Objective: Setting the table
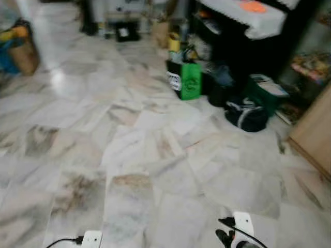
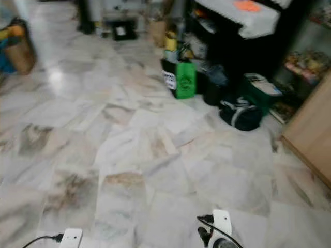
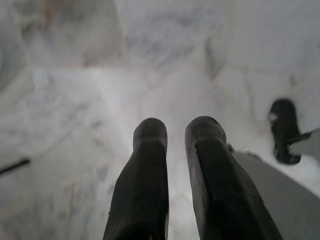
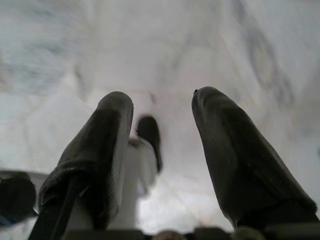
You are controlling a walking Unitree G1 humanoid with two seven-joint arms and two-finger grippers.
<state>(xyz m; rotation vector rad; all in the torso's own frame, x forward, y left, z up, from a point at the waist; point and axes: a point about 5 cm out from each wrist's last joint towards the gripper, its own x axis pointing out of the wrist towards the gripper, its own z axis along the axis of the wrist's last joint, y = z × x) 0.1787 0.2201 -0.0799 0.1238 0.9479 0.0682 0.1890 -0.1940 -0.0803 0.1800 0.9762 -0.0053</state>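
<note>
The marble floor (image 1: 155, 129) lies ahead of me, blurred. In the left wrist view my left gripper (image 3: 175, 130) hangs over the pale floor, its black fingers (image 3: 150, 150) nearly together with only a slim gap and nothing between them. My right gripper (image 4: 162, 107) also hangs over the floor, its fingers (image 4: 110, 130) well apart and holding nothing. At the bottom edge of the left eye view, the white ends of my left arm (image 1: 91, 238) and right arm (image 1: 240, 225) show.
A green shopping bag (image 1: 184, 78), a black duffel bag (image 1: 247, 114) and a green box (image 1: 266, 92) sit before a dark shelf (image 1: 243, 41) at the far right. A wooden cabinet (image 1: 315, 134) stands at the right edge. A brown bag (image 1: 23, 54) is far left.
</note>
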